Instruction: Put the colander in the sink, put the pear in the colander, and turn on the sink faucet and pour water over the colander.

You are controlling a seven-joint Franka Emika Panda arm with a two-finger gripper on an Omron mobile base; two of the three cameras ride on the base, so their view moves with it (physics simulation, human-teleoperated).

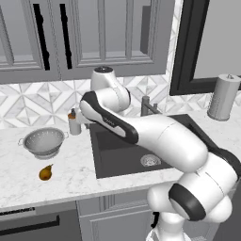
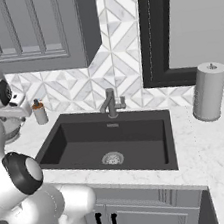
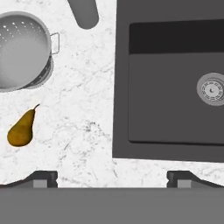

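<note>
Silver colander [image 1: 44, 141] dotted with holes; golden-brown pear [image 1: 45, 172]; dark grey sink [image 2: 137, 135] with silver drain [image 3: 211, 89]; white grey-veined marble surface [image 3: 87, 127].

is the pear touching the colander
Apart. The hand view shows the pear lying on bare marble below the colander, with a clear strip of counter between them; the left base view shows the same gap.
</note>
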